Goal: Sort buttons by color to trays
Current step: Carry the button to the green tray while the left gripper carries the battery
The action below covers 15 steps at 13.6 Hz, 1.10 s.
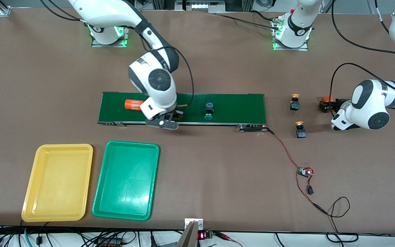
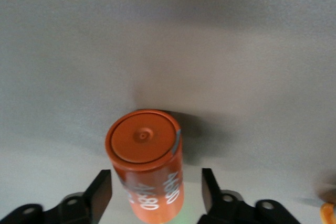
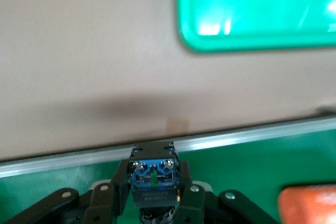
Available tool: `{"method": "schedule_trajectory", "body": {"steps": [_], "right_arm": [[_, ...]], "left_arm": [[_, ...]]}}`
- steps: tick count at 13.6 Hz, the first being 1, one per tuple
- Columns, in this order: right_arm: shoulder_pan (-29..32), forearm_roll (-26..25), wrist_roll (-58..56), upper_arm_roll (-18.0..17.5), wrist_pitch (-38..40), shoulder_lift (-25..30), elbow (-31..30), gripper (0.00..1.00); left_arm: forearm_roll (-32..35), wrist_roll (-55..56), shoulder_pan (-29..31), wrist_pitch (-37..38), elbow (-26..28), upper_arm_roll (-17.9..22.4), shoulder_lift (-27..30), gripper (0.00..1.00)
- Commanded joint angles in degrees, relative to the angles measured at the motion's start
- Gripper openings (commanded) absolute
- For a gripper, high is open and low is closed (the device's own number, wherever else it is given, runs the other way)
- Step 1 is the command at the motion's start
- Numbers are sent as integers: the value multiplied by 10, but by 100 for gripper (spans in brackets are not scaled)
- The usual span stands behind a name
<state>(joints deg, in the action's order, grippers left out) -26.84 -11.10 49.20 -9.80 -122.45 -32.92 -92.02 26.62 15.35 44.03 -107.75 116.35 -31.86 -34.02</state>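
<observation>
Nearest the front camera, the yellow tray (image 1: 57,182) and the green tray (image 1: 126,179) lie side by side on the desk (image 1: 218,178) toward the right arm's end, both empty, with bare brown surface between them and the conveyor belt (image 1: 231,108). A red-and-black wire (image 1: 288,154) runs from the belt's end to a small circuit board (image 1: 304,172). The right end effector (image 1: 163,120) is over the belt's camera-side edge, its fingers (image 3: 118,184) closed narrowly on a button (image 3: 153,178) whose blue-and-black body faces the wrist camera; its cap is hidden. A green-capped button (image 1: 208,111) lies on the belt, well apart from that end effector, toward the left arm's end. An orange cylinder (image 1: 134,104) lies on the belt beside the right wrist; its white print is unreadable. Off the belt's end, two yellow-capped buttons (image 1: 299,129) (image 1: 295,102) lie on the desk, the second farther from the camera. The left end effector (image 2: 156,195) is low at the desk near them; its fingers (image 2: 100,192) stand wide around a second orange cylinder (image 2: 149,163), apart from it on both sides, whose white print reads roughly "080".
</observation>
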Motion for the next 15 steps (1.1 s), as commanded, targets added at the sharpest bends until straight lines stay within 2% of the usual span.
{"method": "schedule_trajectory", "body": {"steps": [1,2,4,6,8,11,13,15], "right_arm": [[27,6,-62,19,47,8,53,17],[37,6,-95,31,57,8,65,17],[62,6,-166,44,64,8,79,18],[83,4,-200,47,60,8,90,18],[98,3,-222,55,44,1,103,18],[106,3,-283,86,33,-21,133,19],[108,2,-299,101,-7,-44,144,19],[108,2,-306,111,-51,-71,144,19]], "left_arm": [[5,-8,9,-6,12,-6,16,40],[5,-9,8,-2,9,-7,20,30],[5,-9,9,2,8,-33,38,24],[4,-3,8,39,-6,-93,68,23],[3,-10,7,123,-60,-164,68,19],[-6,-8,-8,145,-88,-245,60,18],[-5,-12,-32,142,-88,-282,36,17],[-3,-46,-75,128,-89,-292,8,15]]}}
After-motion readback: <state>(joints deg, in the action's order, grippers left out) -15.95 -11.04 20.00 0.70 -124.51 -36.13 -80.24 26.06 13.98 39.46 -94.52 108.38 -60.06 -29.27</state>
